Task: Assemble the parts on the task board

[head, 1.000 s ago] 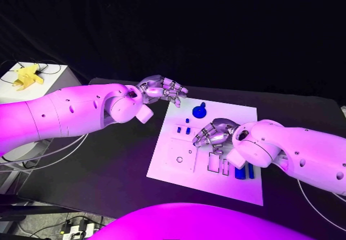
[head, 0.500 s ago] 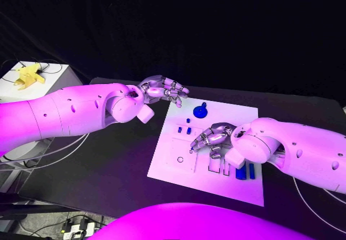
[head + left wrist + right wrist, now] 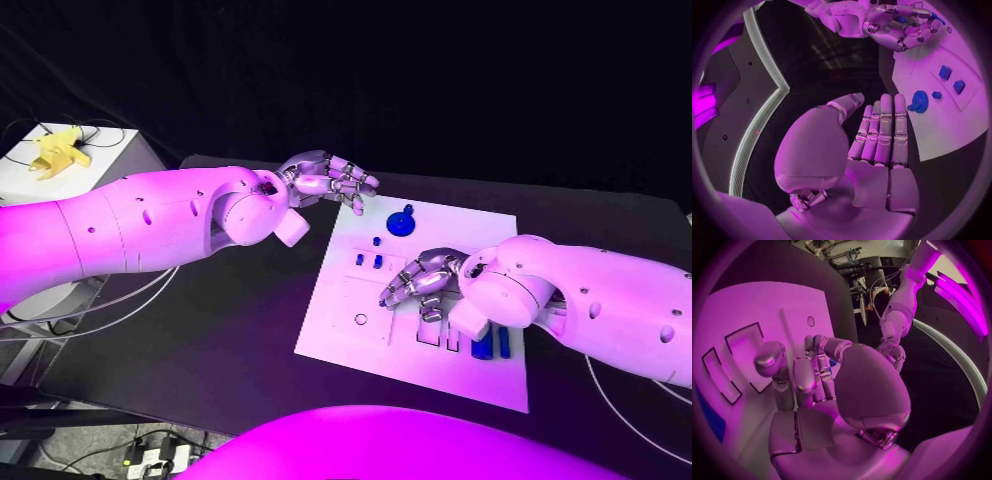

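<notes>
Right hand (image 3: 420, 283) has shifted slightly sideways over the task board (image 3: 346, 300), fingers curled, hold unclear; left hand (image 3: 329, 180) empty, fingers apart, off the board's far corner; blue parts (image 3: 483, 345) await picking.

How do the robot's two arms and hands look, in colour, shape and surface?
Both arms, left arm and right arm, have smooth, rounded white shells with small dark dots. A flat tab sticks out near each wrist. The left hand and right hand are silver metal, with jointed, segmented fingers.
</notes>
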Motion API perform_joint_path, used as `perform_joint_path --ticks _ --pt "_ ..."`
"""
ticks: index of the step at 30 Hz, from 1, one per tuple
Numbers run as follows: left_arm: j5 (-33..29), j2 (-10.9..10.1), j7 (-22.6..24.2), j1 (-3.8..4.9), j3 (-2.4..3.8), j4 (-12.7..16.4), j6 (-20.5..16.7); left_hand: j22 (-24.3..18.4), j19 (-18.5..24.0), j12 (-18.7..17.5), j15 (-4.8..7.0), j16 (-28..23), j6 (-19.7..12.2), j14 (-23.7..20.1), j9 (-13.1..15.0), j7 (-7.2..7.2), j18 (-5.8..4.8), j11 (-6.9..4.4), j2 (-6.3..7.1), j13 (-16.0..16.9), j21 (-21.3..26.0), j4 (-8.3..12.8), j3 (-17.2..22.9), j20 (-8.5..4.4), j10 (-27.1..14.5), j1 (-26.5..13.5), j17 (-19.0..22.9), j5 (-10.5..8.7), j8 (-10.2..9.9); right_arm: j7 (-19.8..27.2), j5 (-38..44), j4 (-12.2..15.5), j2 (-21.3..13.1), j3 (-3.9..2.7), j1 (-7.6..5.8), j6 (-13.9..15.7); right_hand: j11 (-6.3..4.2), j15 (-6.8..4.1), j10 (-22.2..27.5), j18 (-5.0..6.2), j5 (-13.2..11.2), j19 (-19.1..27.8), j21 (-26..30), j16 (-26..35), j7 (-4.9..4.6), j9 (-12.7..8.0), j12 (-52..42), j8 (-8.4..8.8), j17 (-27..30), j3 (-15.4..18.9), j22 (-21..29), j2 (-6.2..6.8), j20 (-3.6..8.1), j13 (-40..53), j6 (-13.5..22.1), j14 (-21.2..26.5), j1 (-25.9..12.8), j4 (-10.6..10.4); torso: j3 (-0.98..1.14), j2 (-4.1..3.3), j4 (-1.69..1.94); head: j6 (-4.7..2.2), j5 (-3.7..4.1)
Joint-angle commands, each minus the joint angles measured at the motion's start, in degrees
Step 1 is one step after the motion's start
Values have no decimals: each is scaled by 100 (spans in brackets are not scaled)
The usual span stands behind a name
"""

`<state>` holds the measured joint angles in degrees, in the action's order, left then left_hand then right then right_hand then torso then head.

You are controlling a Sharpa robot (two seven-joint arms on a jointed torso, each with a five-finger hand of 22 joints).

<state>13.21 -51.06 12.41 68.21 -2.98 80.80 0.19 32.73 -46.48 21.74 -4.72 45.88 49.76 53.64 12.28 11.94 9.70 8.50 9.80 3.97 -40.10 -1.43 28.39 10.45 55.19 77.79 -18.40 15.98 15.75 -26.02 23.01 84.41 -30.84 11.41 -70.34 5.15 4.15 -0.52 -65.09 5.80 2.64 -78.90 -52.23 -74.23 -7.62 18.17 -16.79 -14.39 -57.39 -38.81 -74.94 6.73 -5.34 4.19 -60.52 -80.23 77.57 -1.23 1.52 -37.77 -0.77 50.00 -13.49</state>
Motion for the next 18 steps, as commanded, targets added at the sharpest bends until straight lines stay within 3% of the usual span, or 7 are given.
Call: perform_joint_path --ticks 1,18 --pt "7 12 22 4 3 9 86 -6 -20 -37 -31 -37 -19 10 -5 33 66 21 -21 6 34 -7 27 20 -32 35 -5 28 -26 14 469 26 4 1 1 143 -6 19 -54 19 21 -19 11 11 -26 5 -15 -26 7 -9 -709 -68 -3 10 -33 -33 -11 20 -2 -1 3 0 -1" --pt "8 11 9 4 3 12 93 -5 -22 -37 -33 -39 -21 10 -6 35 65 23 -22 7 34 -10 26 21 -34 35 -7 27 -28 -67 594 9 75 16 1 134 -7 18 -56 17 22 -22 -5 10 -26 14 -12 -30 1 -9 -712 -70 -3 11 -28 -33 -17 37 -7 0 6 0 -16"
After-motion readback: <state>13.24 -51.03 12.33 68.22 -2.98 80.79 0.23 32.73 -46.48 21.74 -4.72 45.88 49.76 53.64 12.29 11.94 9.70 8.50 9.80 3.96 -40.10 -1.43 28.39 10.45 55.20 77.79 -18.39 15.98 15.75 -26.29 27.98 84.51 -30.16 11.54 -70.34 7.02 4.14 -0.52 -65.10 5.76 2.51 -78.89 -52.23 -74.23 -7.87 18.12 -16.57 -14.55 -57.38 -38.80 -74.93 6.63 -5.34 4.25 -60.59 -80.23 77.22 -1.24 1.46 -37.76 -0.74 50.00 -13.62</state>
